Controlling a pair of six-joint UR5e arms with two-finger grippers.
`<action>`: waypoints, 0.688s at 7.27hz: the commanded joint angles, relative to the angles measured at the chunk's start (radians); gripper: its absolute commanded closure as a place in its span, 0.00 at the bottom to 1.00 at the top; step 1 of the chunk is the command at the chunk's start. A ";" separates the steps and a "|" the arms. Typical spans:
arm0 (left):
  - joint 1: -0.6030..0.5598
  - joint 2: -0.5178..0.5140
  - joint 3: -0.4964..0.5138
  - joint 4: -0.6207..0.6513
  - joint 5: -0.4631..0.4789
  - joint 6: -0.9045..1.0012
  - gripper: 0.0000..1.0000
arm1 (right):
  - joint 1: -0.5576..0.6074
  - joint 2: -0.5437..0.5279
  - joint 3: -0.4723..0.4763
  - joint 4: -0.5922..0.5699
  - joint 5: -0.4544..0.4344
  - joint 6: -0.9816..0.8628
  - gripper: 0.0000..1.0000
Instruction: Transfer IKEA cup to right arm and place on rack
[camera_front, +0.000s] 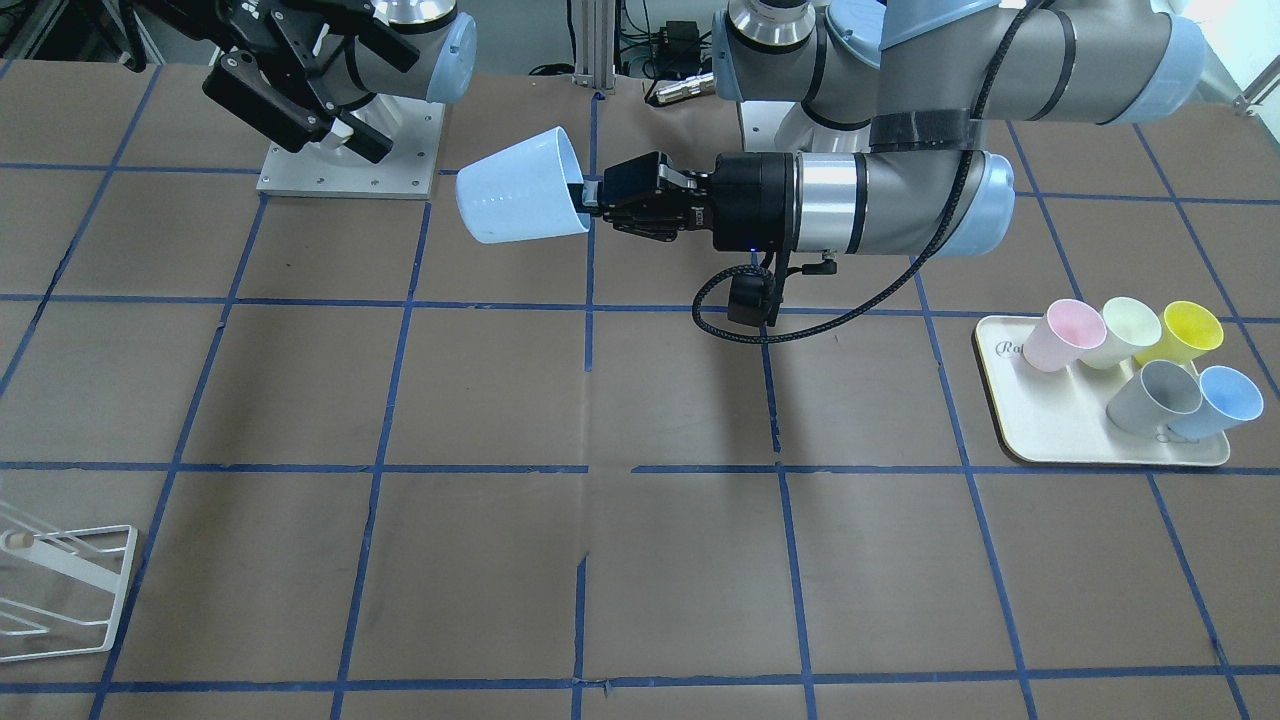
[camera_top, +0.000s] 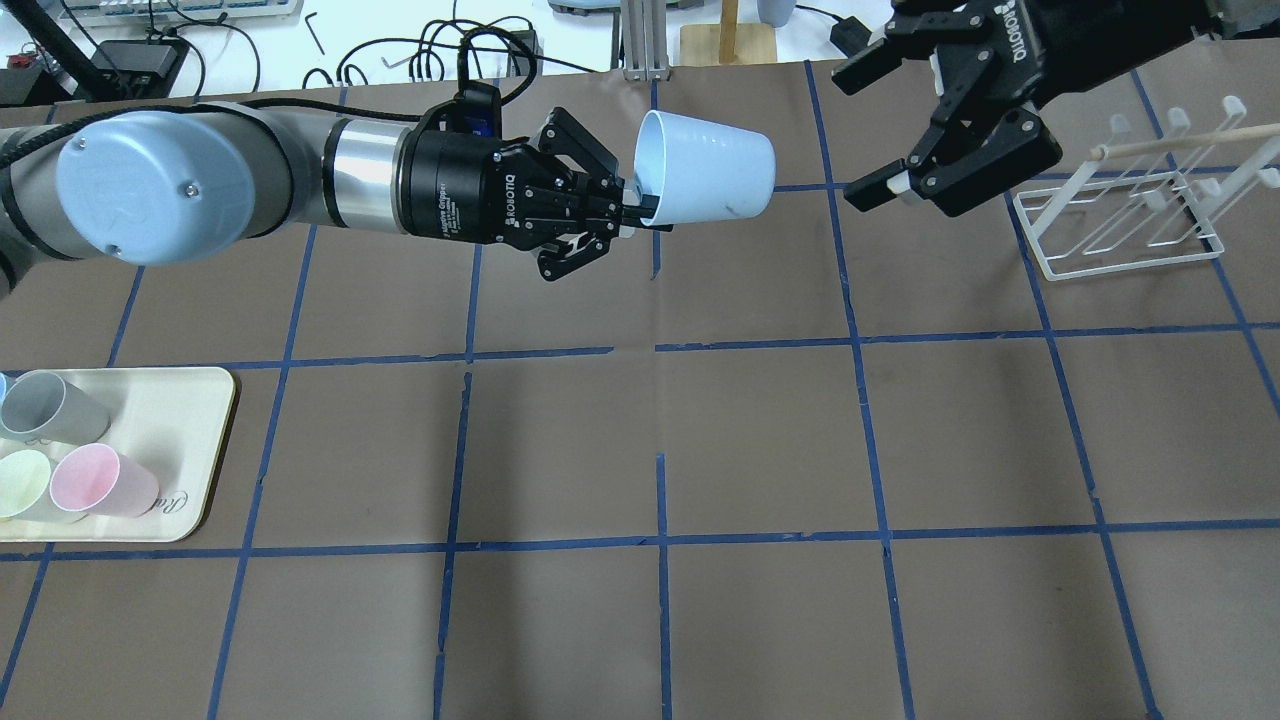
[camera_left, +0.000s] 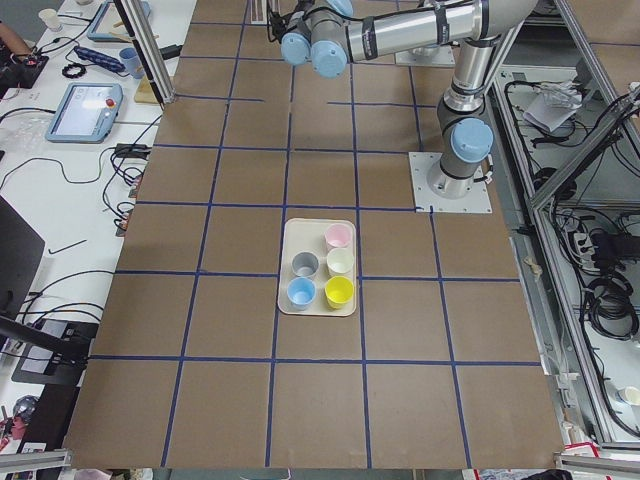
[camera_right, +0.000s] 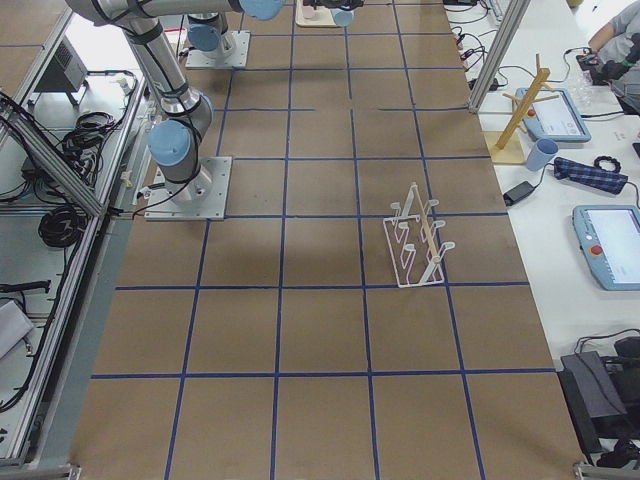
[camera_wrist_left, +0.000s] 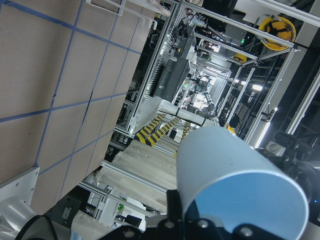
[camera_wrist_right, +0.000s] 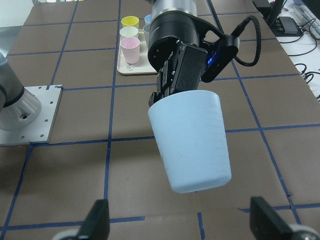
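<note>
My left gripper (camera_top: 630, 205) is shut on the rim of the IKEA cup (camera_top: 710, 180), a pale blue tapered cup. It holds the cup on its side above the table, base pointing at my right gripper (camera_top: 858, 132). The right gripper is open, empty and a short gap from the cup's base. In the front-facing view the cup (camera_front: 515, 200) sits between the left gripper (camera_front: 585, 200) and the right gripper (camera_front: 385, 95). The right wrist view shows the cup (camera_wrist_right: 192, 145) ahead of its spread fingertips (camera_wrist_right: 97, 220). The white wire rack (camera_top: 1130, 210) stands behind the right gripper.
A cream tray (camera_top: 190, 440) at the table's left end carries pink (camera_front: 1060, 335), pale green, yellow, grey and a second blue cup (camera_front: 1225, 395). The right arm's base plate (camera_front: 345, 160) is bolted near the robot's edge. Brown table with a blue tape grid.
</note>
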 joint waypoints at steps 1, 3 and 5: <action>-0.004 -0.002 0.001 0.000 -0.002 0.001 1.00 | 0.083 0.003 0.018 -0.077 -0.019 0.088 0.00; -0.010 0.001 -0.001 -0.005 -0.044 -0.001 1.00 | 0.085 0.035 0.023 -0.201 -0.021 0.119 0.00; -0.010 0.009 -0.001 -0.008 -0.046 -0.001 1.00 | 0.090 0.051 0.036 -0.237 -0.019 0.171 0.00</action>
